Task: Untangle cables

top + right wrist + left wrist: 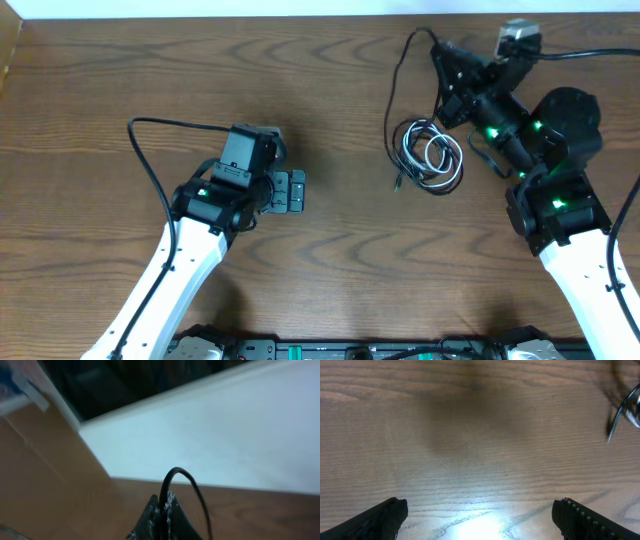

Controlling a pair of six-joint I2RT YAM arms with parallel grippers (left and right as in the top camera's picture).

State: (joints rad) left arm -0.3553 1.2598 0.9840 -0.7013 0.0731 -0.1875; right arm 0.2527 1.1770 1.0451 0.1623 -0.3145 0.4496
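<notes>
A tangle of cables (pixel 432 155) lies on the wooden table at the right: looped black cords with a thinner white one among them. One long black cable (pixel 398 70) rises from the tangle up to my right gripper (pixel 441 47), which is shut on it near the table's far edge. In the right wrist view the black cable (pixel 176 476) arches out of the closed jaws (pixel 163 506). My left gripper (pixel 292 191) is open and empty over bare table at centre left; its fingers (pixel 479 517) are spread wide. A blurred bit of the tangle (pixel 622 407) shows at that view's right edge.
A thick black wire (pixel 150 165) loops from the left arm. Another thick wire (pixel 590 55) runs off right behind the right arm. The table's far edge (pixel 300 14) meets a white surface. A cardboard-coloured object (pixel 8 50) sits at the far left corner.
</notes>
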